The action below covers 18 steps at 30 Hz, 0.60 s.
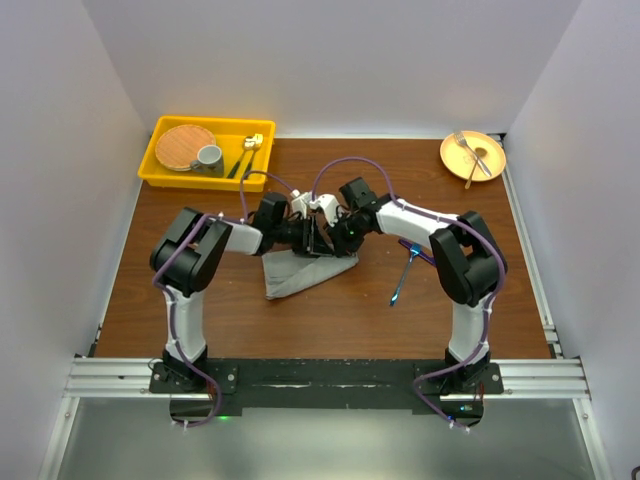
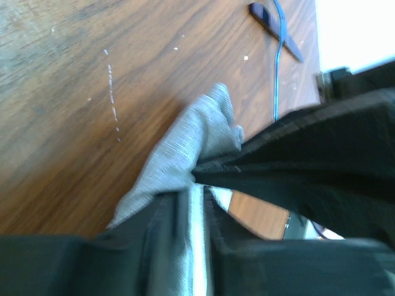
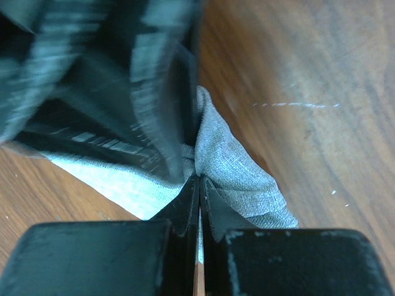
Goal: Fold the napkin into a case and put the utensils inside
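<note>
The grey napkin (image 1: 300,272) lies bunched on the wooden table, its far edge lifted where both grippers meet. My left gripper (image 1: 308,237) is slightly open around a fold of the napkin (image 2: 191,148). My right gripper (image 1: 330,238) is shut on the same cloth (image 3: 241,166), right against the left fingers. The blue-handled fork (image 1: 404,273) and knife (image 1: 415,250) lie crossed on the table to the right of the cloth. They also show in the left wrist view, the fork (image 2: 278,74) and the knife (image 2: 271,21).
A yellow tray (image 1: 160,150) at the back left holds a wicker plate (image 1: 184,146), a grey cup (image 1: 209,157) and gold-headed cutlery (image 1: 247,150). An orange plate (image 1: 490,143) with a silver fork (image 1: 470,150) sits at the back right.
</note>
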### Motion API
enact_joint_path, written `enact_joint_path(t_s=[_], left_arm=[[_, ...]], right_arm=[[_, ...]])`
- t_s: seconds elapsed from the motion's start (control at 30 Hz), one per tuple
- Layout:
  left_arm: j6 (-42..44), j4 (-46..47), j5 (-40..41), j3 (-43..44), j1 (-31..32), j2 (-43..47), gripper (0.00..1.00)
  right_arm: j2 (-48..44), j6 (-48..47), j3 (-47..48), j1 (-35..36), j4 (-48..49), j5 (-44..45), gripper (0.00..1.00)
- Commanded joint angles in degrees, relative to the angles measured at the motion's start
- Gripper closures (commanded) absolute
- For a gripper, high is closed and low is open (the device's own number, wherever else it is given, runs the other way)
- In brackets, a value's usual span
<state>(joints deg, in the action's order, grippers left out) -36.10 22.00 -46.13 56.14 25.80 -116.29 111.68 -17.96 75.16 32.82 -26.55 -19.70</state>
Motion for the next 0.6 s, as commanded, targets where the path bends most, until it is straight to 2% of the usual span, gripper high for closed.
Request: enact_joint_path(t_s=[0.0,0.07,0.23,0.37,0.57], left_arm=[[2.9,-4.8,-0.2,-0.5,-1.3,6.6,0.65],[5.0,-8.6,-0.1,-1.1,-2.4,8.7,0.61],[12.3,-19.3,0.9,-2.1,-3.7,11.6,0.60],[14.6,-21.5,2.3,-4.1,-4.1,13.4,0.58],[13.7,-21.3,2.3,-6.1,-4.0,14.1,0.56]], right_arm=[[3.9,-0.1,1.0,-1.7,0.8,2.8,1.00],[3.8,-0.2,1.0,-2.0,0.6,2.6,1.00],[3.5,-0.3,0.8,-2.4,0.6,1.9,1.00],[3.5,-0.4,0.6,-2.8,0.7,1.4,1.00],[3.4,-0.2,0.5,-2.8,0.7,1.1,1.00]])
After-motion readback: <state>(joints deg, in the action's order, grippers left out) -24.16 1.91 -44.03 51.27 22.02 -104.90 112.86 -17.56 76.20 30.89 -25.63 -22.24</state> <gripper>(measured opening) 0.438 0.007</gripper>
